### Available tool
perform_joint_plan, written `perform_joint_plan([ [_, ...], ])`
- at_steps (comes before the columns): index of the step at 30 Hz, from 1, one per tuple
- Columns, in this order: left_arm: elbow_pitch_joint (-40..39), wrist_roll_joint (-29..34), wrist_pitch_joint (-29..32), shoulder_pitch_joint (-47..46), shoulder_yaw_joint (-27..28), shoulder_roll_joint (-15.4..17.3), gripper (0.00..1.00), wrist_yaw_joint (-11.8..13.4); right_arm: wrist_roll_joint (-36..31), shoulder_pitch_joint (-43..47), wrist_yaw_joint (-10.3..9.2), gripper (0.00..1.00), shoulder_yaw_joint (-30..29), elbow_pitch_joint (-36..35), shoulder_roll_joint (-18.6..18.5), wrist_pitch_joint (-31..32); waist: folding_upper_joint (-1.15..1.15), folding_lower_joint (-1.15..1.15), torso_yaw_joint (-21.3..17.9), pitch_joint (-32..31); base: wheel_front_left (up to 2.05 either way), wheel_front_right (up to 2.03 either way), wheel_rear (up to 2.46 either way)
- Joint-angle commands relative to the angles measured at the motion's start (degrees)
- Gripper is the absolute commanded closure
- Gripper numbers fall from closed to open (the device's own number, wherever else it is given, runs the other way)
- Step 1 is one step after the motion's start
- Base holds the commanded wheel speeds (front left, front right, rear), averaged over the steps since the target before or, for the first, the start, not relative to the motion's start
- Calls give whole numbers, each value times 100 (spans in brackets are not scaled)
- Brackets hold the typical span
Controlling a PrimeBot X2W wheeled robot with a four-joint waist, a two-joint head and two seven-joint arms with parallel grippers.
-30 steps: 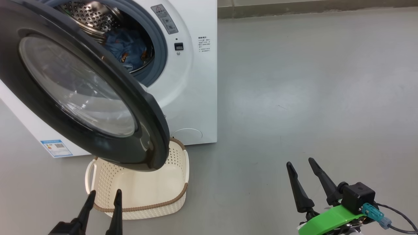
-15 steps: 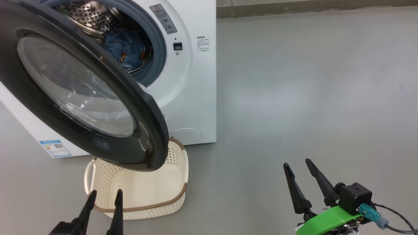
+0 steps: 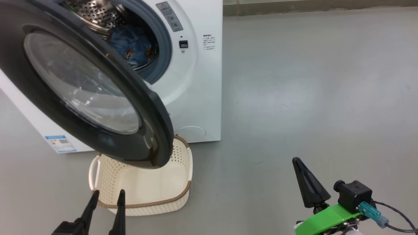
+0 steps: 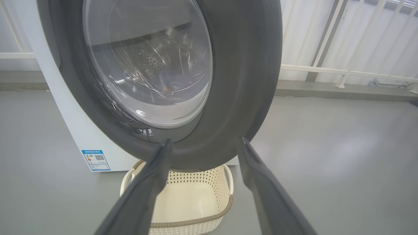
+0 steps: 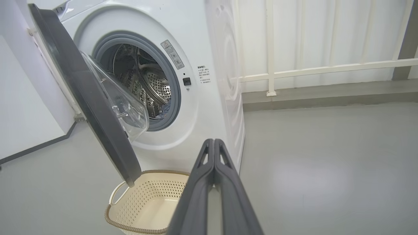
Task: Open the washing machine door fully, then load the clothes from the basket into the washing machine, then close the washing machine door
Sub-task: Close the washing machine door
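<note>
The washing machine door (image 3: 81, 85), hanging open across the upper left, looks rigid, heavy and slick, so it is probably best pushed at its dark outer edge. The left tool (image 3: 108, 193), lower left, gapes empty. The right tool (image 3: 296, 160), lower right, is pinched together and empty.

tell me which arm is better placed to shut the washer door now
Left. The left tool sits open close in front of the washing machine door, whose outer face is straight ahead in its wrist view. The right tool is shut and well off to the side, over the floor.
</note>
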Motion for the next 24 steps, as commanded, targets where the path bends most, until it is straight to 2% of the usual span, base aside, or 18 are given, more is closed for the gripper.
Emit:
perform_joint_plan([
  [1, -136, 65, -37, -251, 142, 54, 0, -14, -48, -270, 9, 100, 206, -258, 11, -69, 0, 0, 122, 70, 0, 0, 0],
  [5, -128, 60, -37, -356, 88, 56, 0, -14, -108, -461, 9, 100, 480, -404, 11, -69, 0, 0, 309, 222, 0, 0, 0],
  [9, -106, 51, -37, -476, 18, 68, 0, -14, -170, -799, 9, 100, 1038, -485, -61, -69, 0, 0, 497, 427, 0, 0, 0],
  [20, -52, -6, -37, -870, -275, 37, 0, -14, 90, -2056, 9, 100, 2709, -197, -654, -69, 0, 0, 1107, 1022, 0, 0, 0],
  [24, -10, -38, -37, -1014, -361, -8, 0, -14, 258, -2482, 9, 100, 3102, 0, -832, -69, 0, 0, 1379, 1229, 0, 0, 0],
])
